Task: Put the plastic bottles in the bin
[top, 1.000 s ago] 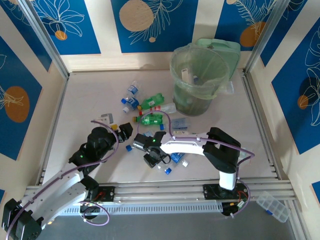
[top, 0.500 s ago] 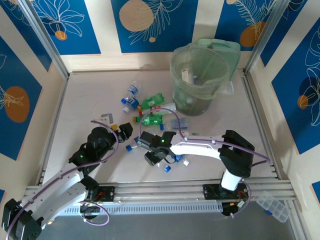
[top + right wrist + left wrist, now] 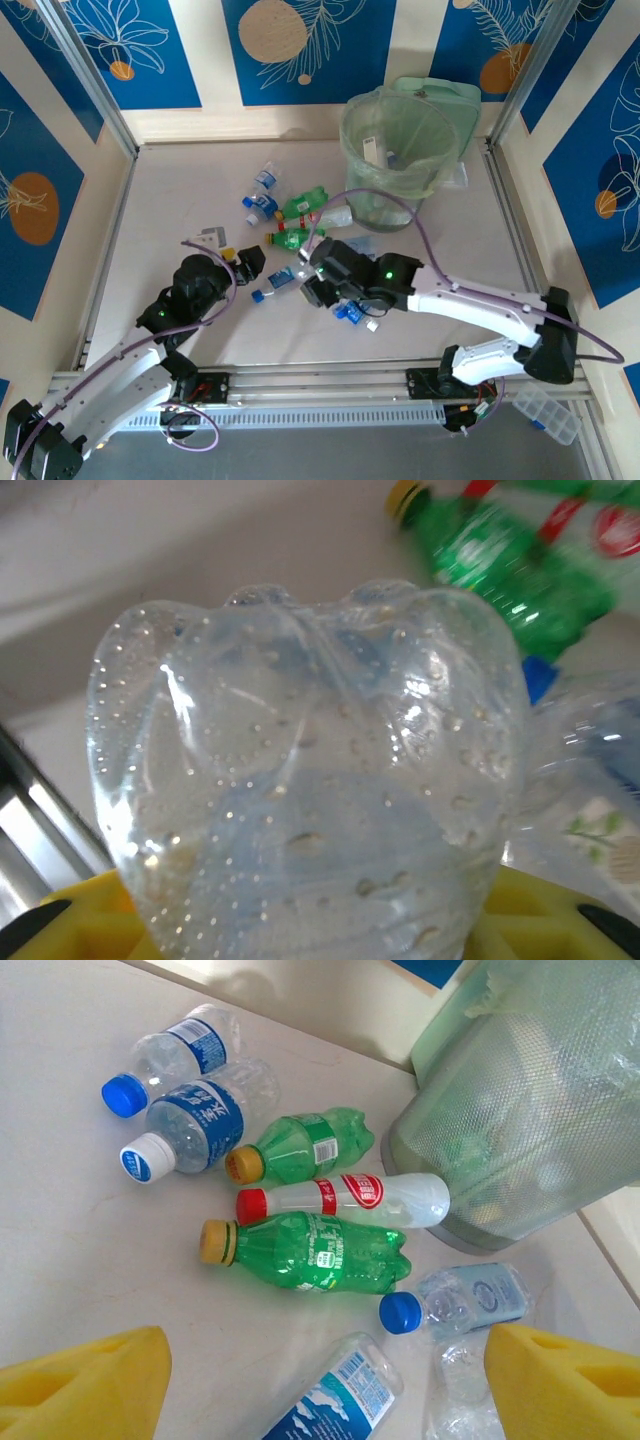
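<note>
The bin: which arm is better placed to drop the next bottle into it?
Right. The right gripper is shut on a clear bottle and lies nearer the bin; the left gripper is open, holding nothing.

White arms (image 3: 480, 300), black joints, purple cables (image 3: 372, 192), yellow jaws (green status lights).

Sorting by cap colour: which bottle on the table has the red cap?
The white bottle with the red label, lying beside the bin. The rest are green or clear.
</note>
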